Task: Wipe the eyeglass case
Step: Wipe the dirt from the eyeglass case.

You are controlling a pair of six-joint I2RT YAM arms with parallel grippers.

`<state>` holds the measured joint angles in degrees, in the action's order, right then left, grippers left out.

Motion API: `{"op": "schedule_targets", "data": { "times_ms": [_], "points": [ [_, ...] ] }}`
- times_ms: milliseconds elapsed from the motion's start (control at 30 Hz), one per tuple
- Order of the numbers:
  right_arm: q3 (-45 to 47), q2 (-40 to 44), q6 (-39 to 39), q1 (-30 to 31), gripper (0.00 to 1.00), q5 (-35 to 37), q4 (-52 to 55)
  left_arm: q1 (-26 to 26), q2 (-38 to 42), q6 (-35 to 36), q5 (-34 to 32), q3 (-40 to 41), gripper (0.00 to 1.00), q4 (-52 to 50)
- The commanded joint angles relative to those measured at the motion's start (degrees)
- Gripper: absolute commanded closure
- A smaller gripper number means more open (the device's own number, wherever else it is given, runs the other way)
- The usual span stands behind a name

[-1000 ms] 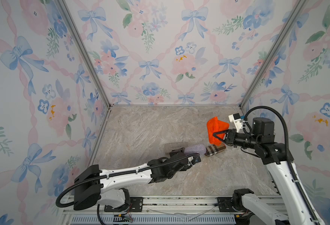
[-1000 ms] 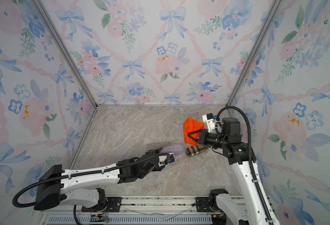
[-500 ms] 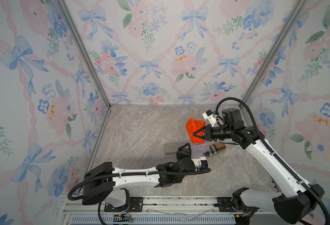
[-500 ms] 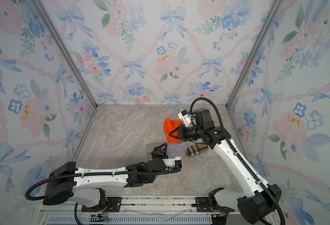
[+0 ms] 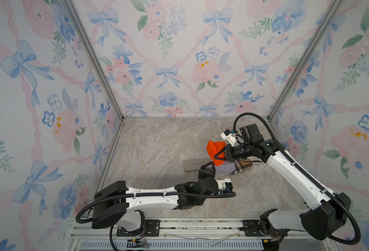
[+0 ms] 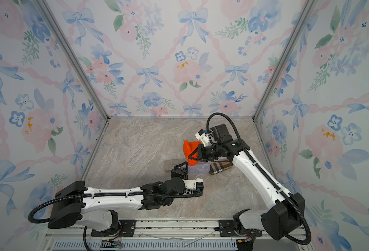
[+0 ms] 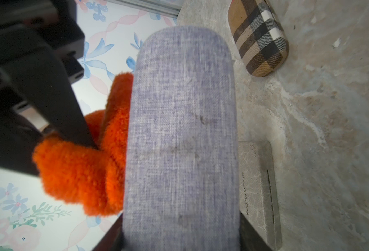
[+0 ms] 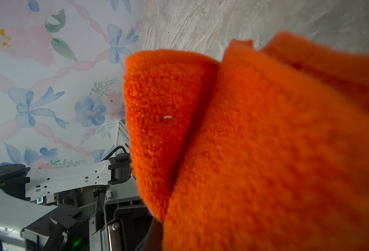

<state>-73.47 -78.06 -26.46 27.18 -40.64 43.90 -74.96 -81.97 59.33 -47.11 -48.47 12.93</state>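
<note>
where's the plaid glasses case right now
In both top views the plaid case lies on the marble floor on the robot's right side, next to the lilac case and near the orange cloth.

Cloth: bright orange, fleecy. Eyeglass case: heathered lavender-blue weave. Second case: tan plaid with black and white bars. Third case: mottled grey stone print. Tabletop: beige-grey marbling. Walls: pale floral paper, blue bows, pink ribbons.
</note>
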Motion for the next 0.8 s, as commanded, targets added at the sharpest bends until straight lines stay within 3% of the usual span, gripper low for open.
{"op": "schedule_targets", "data": {
  "times_ms": [0, 100, 233, 367, 467, 633, 767],
  "points": [
    [-1.0, -2.7, -0.7, 3.4, 1.0, -1.6, 1.8, 0.6, 1.8, -1.0, -2.3, -0.4, 0.68, 6.0],
    [-0.1, -1.4, 1.8, 1.7, 1.0, -0.5, 6.0, 1.1, 2.9, -1.7, -2.5, 0.5, 0.68, 6.1],
    [5.7, 3.1, 4.6, -6.1, 1.0, -0.5, 10.1, 1.2, 3.6, -1.9, -3.0, 1.2, 0.68, 6.1],
    [8.9, 5.3, 4.6, -9.8, 1.0, -0.7, 9.4, 1.2, 4.0, -1.9, -3.0, 1.4, 0.68, 6.1],
    [8.9, 4.4, 1.9, -7.9, 1.0, -1.5, 5.4, 1.1, 3.9, -1.7, -2.9, 1.2, 0.68, 6.1],
    [3.5, -1.0, -2.6, 0.6, 1.0, -3.2, -1.1, 1.2, 3.2, -2.2, -2.5, 0.3, 0.68, 6.1],
    [5.0, -1.0, -4.6, 0.7, 1.0, -6.5, -4.2, 1.3, 3.4, -2.3, -3.0, 0.5, 0.68, 6.1]
  ]
}}
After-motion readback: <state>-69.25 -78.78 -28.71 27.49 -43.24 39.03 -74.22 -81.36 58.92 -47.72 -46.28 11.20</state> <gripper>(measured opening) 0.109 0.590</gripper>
